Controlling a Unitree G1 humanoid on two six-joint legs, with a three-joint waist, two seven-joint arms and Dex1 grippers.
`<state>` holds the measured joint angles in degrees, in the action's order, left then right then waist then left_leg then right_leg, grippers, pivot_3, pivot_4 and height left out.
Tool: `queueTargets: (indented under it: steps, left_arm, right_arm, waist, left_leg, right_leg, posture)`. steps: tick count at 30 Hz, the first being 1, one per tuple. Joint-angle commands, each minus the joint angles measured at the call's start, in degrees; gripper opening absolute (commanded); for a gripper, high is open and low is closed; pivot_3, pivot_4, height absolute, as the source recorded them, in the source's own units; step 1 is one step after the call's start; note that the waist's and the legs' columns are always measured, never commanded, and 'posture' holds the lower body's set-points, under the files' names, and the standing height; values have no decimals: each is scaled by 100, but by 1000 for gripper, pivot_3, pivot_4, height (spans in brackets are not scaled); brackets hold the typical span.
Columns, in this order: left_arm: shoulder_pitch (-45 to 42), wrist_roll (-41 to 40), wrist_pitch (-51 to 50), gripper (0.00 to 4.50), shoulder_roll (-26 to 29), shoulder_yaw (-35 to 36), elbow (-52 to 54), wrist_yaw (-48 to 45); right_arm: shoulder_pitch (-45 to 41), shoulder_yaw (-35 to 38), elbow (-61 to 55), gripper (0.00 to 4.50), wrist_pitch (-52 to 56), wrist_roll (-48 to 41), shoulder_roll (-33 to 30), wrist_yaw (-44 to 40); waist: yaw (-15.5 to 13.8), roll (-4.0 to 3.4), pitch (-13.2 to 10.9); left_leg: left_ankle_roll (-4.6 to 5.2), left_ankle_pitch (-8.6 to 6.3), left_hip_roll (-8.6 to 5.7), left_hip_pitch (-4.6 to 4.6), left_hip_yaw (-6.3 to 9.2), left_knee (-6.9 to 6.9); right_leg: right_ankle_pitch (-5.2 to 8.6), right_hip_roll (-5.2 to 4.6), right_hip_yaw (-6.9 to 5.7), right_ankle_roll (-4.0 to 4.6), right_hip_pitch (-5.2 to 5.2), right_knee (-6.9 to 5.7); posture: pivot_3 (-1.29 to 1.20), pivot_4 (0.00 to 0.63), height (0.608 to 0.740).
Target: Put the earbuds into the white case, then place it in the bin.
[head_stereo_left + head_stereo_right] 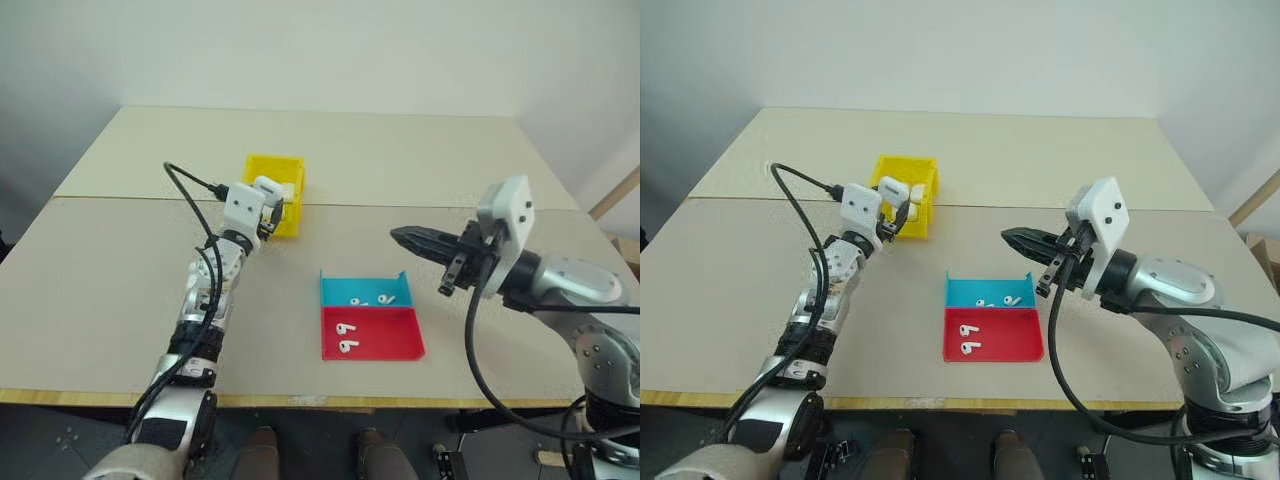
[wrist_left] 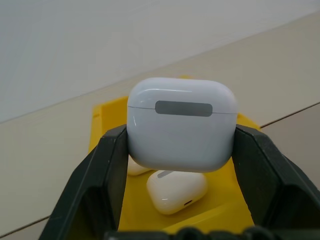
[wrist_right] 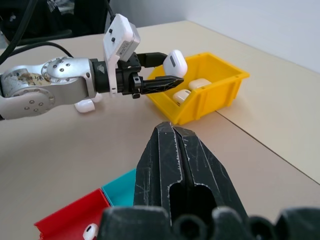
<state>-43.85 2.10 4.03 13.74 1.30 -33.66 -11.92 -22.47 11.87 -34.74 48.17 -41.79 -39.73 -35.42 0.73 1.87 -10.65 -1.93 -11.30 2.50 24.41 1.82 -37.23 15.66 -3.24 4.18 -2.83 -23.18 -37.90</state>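
My left gripper point(image 1: 272, 207) is shut on the white case point(image 2: 181, 122), lid closed, and holds it over the near edge of the yellow bin point(image 1: 282, 166). From the right wrist, the case point(image 3: 174, 62) hangs just above the bin's point(image 3: 220, 80) rim. Two earbuds point(image 1: 356, 301) lie in the blue tray point(image 1: 338, 288) and two more earbuds point(image 1: 346, 328) in the red tray point(image 1: 390, 340). My right gripper point(image 1: 400, 238) is shut with nothing in it. It hovers level over the table, to the right of the trays, pointing left.
Two other white cases point(image 2: 176, 192) point(image 3: 199, 83) lie inside the bin. The blue and red trays sit one behind the other near the table's front edge. A seam point(image 1: 420, 207) runs across the beige table behind them. A black cable point(image 1: 190, 185) loops off my left wrist.
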Motion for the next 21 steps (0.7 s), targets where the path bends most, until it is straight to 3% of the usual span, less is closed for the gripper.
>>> queueTargets:
  steps: [1, 5, 6, 9, 14, 17, 21]
  left_arm:
    - [-475, 100, 450, 2801, -24, -48, -592, 68]
    - [-907, 141, 570, 2801, -133, 14, -1401, 362]
    - [-998, 118, 607, 3529, -163, 31, -1564, 355]
    - [-1233, 253, 819, 4383, -192, -23, -2024, 603]
    - [-1382, 161, 1108, 4448, -220, 36, -2229, 533]
    - [-1057, -158, 1163, 4448, -199, 82, -1574, -98]
    - [238, -1227, 819, 4448, 26, 4, 894, -1695]
  right_arm:
    - [80, 40, -230, 23, -109, 57, -112, 92]
    - [99, -6, -234, 23, -114, 66, -141, 129]
    - [96, -12, -232, 0, -115, 62, -146, 133]
    - [72, -67, -223, 0, -122, 107, -153, 174]
    - [61, -77, -220, 0, -99, 97, -153, 225]
    - [97, -12, -267, 0, -50, 23, -176, 231]
    - [250, 174, -274, 0, 14, -192, -403, -7]
  waist:
    - [-4, 0, 0]
    - [-3, 0, 0]
    - [-2, 0, 0]
    - [-1, 0, 0]
    - [8, 0, 0]
    - [9, 0, 0]
    - [32, 0, 0]
  left_leg:
    - [0, 0, -1, 2, 0, 0]
    - [0, 0, -7, 1, 0, -1]
    - [0, 0, -7, 1, 1, -1]
    - [0, 0, -8, 0, 1, -1]
    - [0, 0, -8, 1, 1, 0]
    - [-2, 1, -9, 0, 1, 0]
    - [-6, 3, -5, -1, -1, 8]
  right_leg:
    - [0, -2, -1, 0, 0, 3]
    - [0, -7, -1, -1, 3, 1]
    - [0, -7, -1, -1, 3, 0]
    - [1, -7, -1, -2, 3, 0]
    - [1, -7, -1, -2, 2, -1]
    - [1, -8, -1, -2, 2, -3]
    - [1, -8, 0, -2, 2, -2]
  posture:
    - [0, 150, 740]
    - [0, 150, 740]
    - [0, 150, 740]
    - [0, 150, 740]
    - [0, 150, 740]
    - [0, 150, 740]
    - [0, 150, 740]
